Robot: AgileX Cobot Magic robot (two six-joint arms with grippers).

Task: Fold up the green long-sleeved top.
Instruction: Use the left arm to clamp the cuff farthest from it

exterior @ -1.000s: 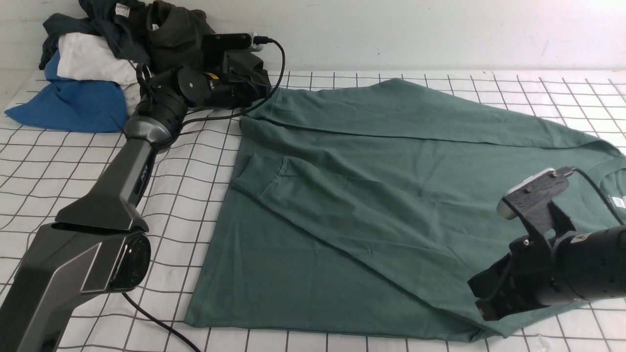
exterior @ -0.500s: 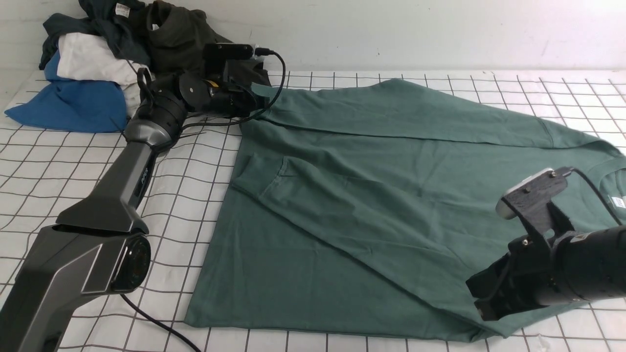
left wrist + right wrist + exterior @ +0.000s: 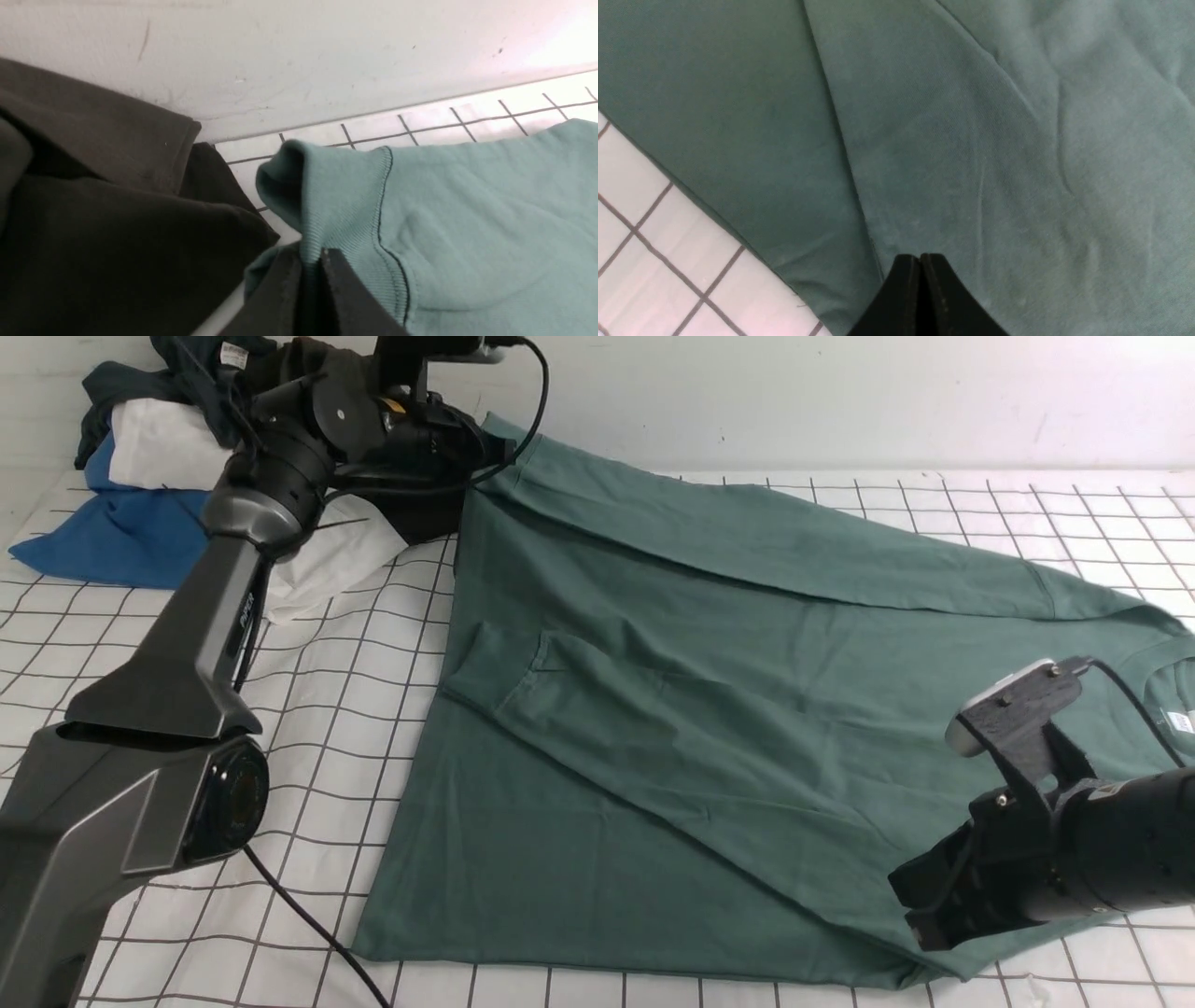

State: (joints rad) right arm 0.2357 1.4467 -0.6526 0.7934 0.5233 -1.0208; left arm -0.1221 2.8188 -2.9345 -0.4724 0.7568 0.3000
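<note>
The green long-sleeved top (image 3: 709, 709) lies spread over the checkered cloth, with one sleeve folded across its body and that cuff (image 3: 495, 663) near the left hem. The far sleeve's ribbed cuff (image 3: 336, 196) is pinched and lifted off the cloth at the back left, where my left gripper (image 3: 499, 446) (image 3: 312, 254) is shut on it. Low over the top's near right edge hovers my right gripper (image 3: 920, 910) (image 3: 920, 256), shut with nothing between its fingers. Under it lies only green fabric (image 3: 971, 116).
A heap of clothes sits at the far left corner: a blue piece (image 3: 112, 537), a white one (image 3: 159, 448), a dark teal one with a white tag (image 3: 201, 355) and a very dark olive one (image 3: 93, 210). The wall (image 3: 840, 392) rises right behind.
My left gripper has closed on the far sleeve's cuff and raised it up and back toward the wall, pulling the sleeve taut. The right arm has stayed still.
</note>
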